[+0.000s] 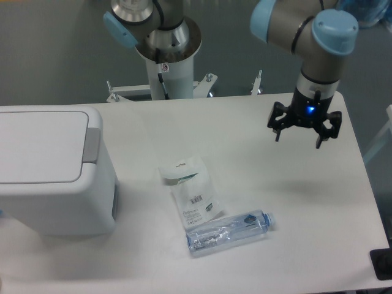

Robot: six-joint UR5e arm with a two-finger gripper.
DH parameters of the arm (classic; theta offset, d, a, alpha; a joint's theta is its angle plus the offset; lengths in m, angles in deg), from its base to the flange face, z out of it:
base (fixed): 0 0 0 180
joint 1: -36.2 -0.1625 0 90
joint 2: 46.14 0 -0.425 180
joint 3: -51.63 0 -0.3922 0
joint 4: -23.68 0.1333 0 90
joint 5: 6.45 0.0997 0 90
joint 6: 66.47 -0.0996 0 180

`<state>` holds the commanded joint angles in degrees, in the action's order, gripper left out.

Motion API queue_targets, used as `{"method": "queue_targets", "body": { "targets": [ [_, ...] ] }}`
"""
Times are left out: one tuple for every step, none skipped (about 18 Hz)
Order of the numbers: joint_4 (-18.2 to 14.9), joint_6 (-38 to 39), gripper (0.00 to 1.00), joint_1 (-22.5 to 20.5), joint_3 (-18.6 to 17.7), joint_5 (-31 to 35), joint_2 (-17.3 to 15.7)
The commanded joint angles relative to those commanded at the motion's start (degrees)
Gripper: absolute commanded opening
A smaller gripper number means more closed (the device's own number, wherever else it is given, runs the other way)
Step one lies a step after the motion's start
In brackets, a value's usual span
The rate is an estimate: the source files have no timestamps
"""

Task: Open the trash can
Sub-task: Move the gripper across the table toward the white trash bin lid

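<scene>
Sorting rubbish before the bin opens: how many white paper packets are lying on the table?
1. One white paper packet, barcoded and folded over at the top, lies beside the clear plastic bottle.

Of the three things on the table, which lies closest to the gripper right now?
The clear plastic bottle lying on its side. Its blue-capped end points toward the open gripper; the white packet and trash can sit farther left.

Item count on the counter:
- Trash can: one, white, with one grey push tab.
- Packet: one, white, folded over at the top, with a barcode.
- Bottle: one, clear plastic, lying on its side.
- Arm: one, with one end effector.
</scene>
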<state>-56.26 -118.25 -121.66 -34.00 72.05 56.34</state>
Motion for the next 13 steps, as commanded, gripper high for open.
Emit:
{"method": "queue_targets", "body": {
  "targets": [
    [-3.9, 2.1, 1.0, 0.6, 2.7, -1.6, 0.3],
    [-7.3, 5.1, 1.0, 1.6, 5.3, -3.3, 0.7],
    [-9.1, 8.6, 1.0, 3.1, 6.8, -4.3, 1.0],
    [-9.4, 11.6, 1.0, 4.7, 7.4, -4.9, 1.1],
    [-9.4, 14.1, 1.0, 6.5, 7.4, -5.9, 1.1],
    [-9.4, 16.3, 1.0, 7.6, 7.3, -6.9, 1.0],
    [-9.4, 18.1, 1.0, 8.4, 7.2, -7.8, 0.9],
    [-9.4, 20.6, 1.0, 9.6, 7.2, -9.4, 0.9],
    [-9.3, 23.1, 1.0, 10.6, 7.1, -10.4, 0.6],
    [-9.2, 25.3, 1.0, 11.3, 7.1, -10.6, 0.5],
    [-9.0, 26.7, 1.0, 12.4, 7.0, -10.5, 0.4],
    [-9.0, 27.1, 1.0, 14.0, 6.9, -10.6, 0.1],
    [-9.1, 27.3, 1.0, 14.7, 6.9, -10.6, -0.1]
  ]
}}
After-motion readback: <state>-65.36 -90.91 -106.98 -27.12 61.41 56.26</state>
